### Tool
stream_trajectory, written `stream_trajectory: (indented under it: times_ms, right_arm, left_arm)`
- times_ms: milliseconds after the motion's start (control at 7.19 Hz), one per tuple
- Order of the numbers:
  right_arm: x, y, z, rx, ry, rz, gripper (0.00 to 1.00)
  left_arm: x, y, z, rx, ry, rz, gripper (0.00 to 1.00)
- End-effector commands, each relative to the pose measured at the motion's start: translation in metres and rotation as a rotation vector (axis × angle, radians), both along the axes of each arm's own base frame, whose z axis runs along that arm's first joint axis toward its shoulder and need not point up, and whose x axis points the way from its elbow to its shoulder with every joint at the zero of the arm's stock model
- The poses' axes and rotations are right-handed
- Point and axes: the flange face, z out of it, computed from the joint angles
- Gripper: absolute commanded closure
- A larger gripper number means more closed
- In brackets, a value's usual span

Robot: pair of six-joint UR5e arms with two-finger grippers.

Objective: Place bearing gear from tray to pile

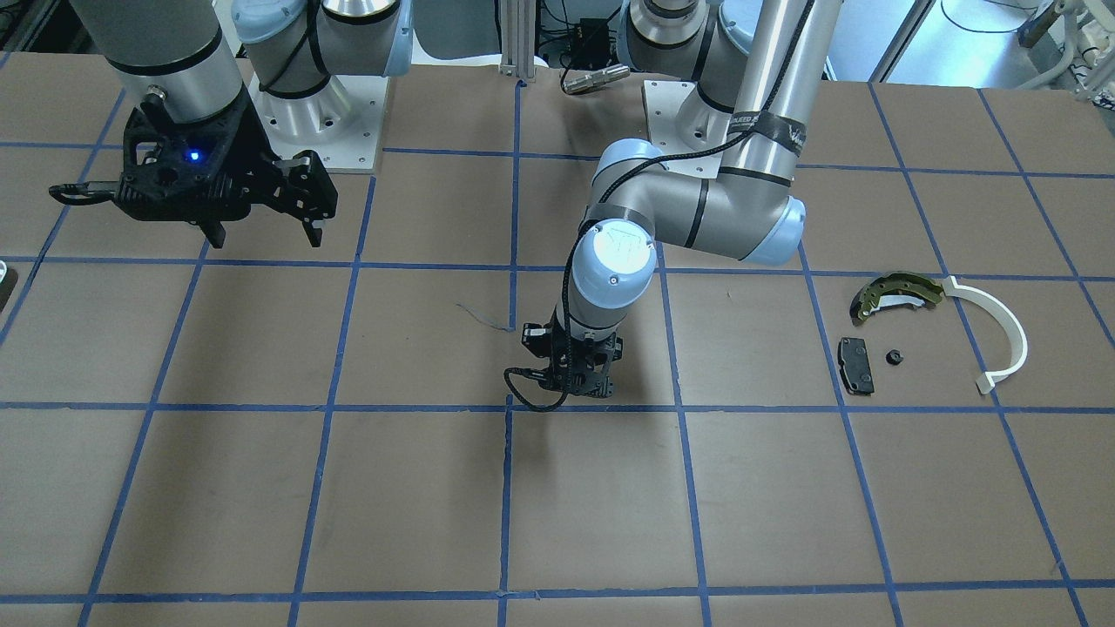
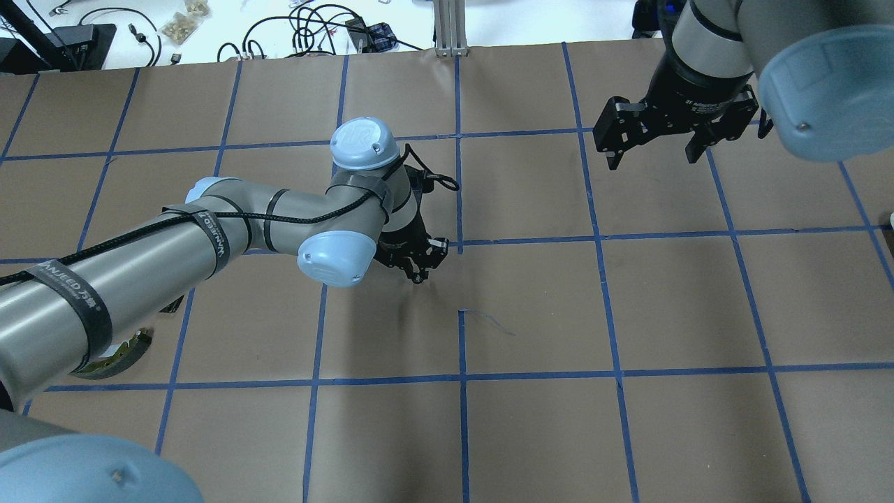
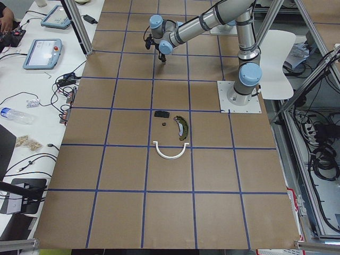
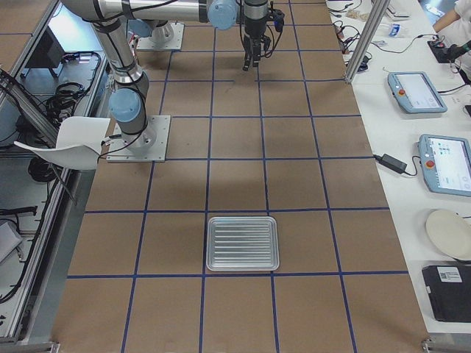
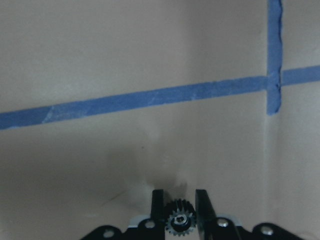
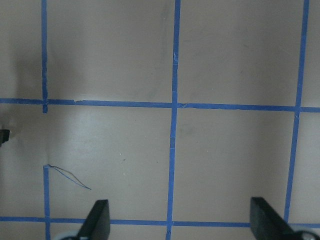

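Note:
My left gripper (image 5: 179,197) is shut on a small black toothed bearing gear (image 5: 180,220), held just above the brown table near its middle (image 1: 571,387) (image 2: 419,269). The pile lies on the table toward my left: a dark olive brake shoe (image 1: 897,292), a white arc strip (image 1: 1002,335), a black rectangular pad (image 1: 855,364) and a small black part (image 1: 894,356). The ribbed metal tray (image 4: 243,243) shows whole only in the exterior right view, with nothing visible in it. My right gripper (image 1: 266,237) (image 2: 653,162) is open, empty and raised above the table.
Blue tape lines grid the brown table. A thin scratch or thread (image 2: 489,321) marks the paper near the middle. The arm bases (image 1: 322,131) stand at the robot's edge. Tablets and cables (image 3: 42,53) lie on side benches.

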Motion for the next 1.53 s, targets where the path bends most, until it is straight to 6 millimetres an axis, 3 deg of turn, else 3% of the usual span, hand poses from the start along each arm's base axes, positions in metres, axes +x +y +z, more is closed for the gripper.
stream_trajectory:
  times_ms: [0, 278, 417, 695, 834, 973, 1112, 1390]
  right_arm:
    - [0.000, 0.001, -0.003, 0.006, 0.001, 0.002, 0.00]
    - [0.000, 0.001, -0.008, 0.014, 0.002, 0.006, 0.00]
    - [-0.002, -0.002, -0.005, -0.013, 0.009, 0.012, 0.00]
    - [-0.002, -0.001, -0.009, -0.011, 0.004, 0.003, 0.00]
    - [-0.002, -0.001, -0.009, -0.011, 0.004, 0.002, 0.00]
    - [-0.002, -0.001, -0.009, -0.011, 0.003, 0.002, 0.00]
    - [-0.002, -0.001, -0.009, -0.011, 0.001, 0.002, 0.00]
    - [-0.002, -0.001, -0.009, -0.011, 0.004, 0.001, 0.00]
  left_arm:
    - [0.064, -0.050, 0.038, -0.003, -0.003, 0.071, 1.00]
    - [0.188, -0.093, 0.089, 0.093, -0.052, 0.088, 1.00]
    - [0.253, -0.099, 0.096, 0.097, -0.083, -0.019, 1.00]
    - [0.391, -0.086, 0.090, 0.112, -0.072, -0.064, 1.00]
    - [0.441, -0.073, 0.075, 0.132, -0.038, -0.057, 1.00]
    - [0.484, -0.058, 0.064, 0.126, -0.019, -0.063, 1.00]
    - [0.511, -0.050, 0.056, 0.116, -0.012, -0.067, 1.00]
    - [0.521, -0.049, 0.033, 0.129, 0.001, -0.063, 1.00]
